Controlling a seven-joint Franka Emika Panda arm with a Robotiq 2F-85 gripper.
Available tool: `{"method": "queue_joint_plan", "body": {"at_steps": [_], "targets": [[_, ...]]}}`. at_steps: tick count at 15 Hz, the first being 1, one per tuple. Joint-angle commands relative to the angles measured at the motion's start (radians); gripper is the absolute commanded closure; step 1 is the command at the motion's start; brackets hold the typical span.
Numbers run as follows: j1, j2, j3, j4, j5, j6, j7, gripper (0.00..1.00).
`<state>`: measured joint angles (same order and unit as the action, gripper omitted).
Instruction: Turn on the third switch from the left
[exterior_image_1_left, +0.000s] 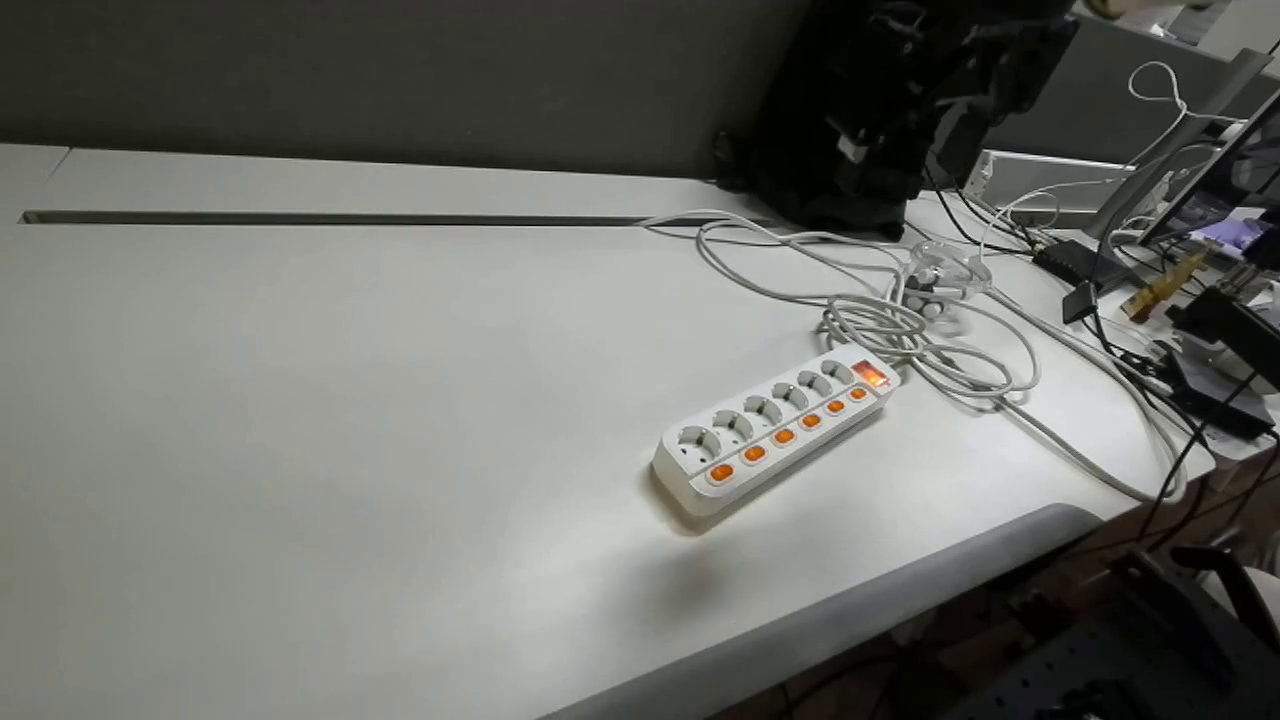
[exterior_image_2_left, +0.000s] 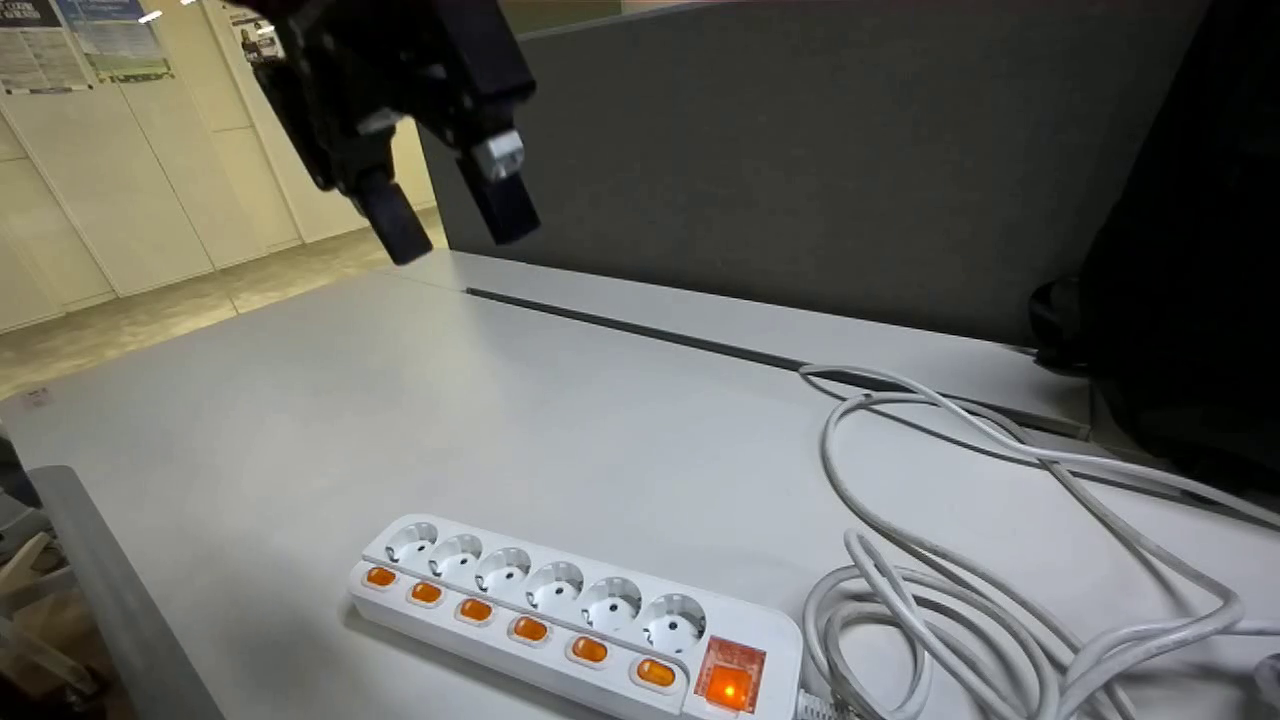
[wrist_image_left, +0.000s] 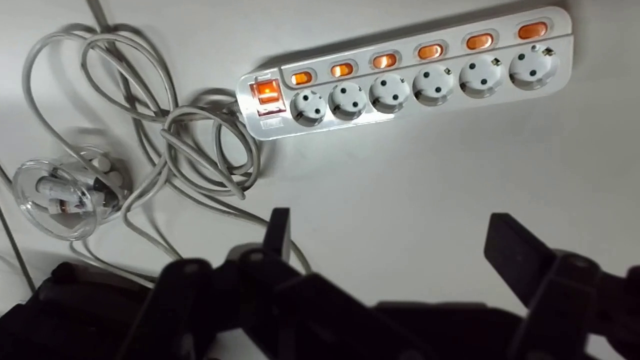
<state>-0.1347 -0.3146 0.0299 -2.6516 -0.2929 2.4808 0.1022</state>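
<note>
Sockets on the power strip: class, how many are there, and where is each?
6, in one row along the power strip; from the wrist view's left: first socket, second, third, fourth, fifth, sixth. None hidden.

White power strip (wrist_image_left: 412, 81), orange switches (wrist_image_left: 384, 61); black gripper (exterior_image_2_left: 462, 240); grey cable (exterior_image_2_left: 1100, 461); white table (exterior_image_1_left: 300, 400).

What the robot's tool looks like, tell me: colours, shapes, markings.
The tool is black, with two jointed fingers ending in flat, blocky pads. In an exterior view, a small silvery piece shows on one finger. No markings can be made out, nor can the arm itself.
</note>
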Motion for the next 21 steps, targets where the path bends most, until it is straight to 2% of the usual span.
{"method": "queue_joint_plan", "body": {"at_steps": [1, 8, 9, 14, 20, 21], "targets": [[0.002, 0.084, -0.022, -0.028, -0.031, 0.100, -0.039, 0.00], [0.036, 0.218, -0.053, -0.084, -0.020, 0.256, -0.279, 0.00], [0.034, 0.201, -0.050, -0.066, -0.008, 0.213, -0.236, 0.00], [0.042, 0.231, -0.054, -0.074, -0.006, 0.247, -0.280, 0.00], [0.035, 0.306, -0.056, -0.091, -0.102, 0.370, -0.256, 0.00], [0.038, 0.326, -0.060, -0.091, -0.099, 0.393, -0.268, 0.25]]}}
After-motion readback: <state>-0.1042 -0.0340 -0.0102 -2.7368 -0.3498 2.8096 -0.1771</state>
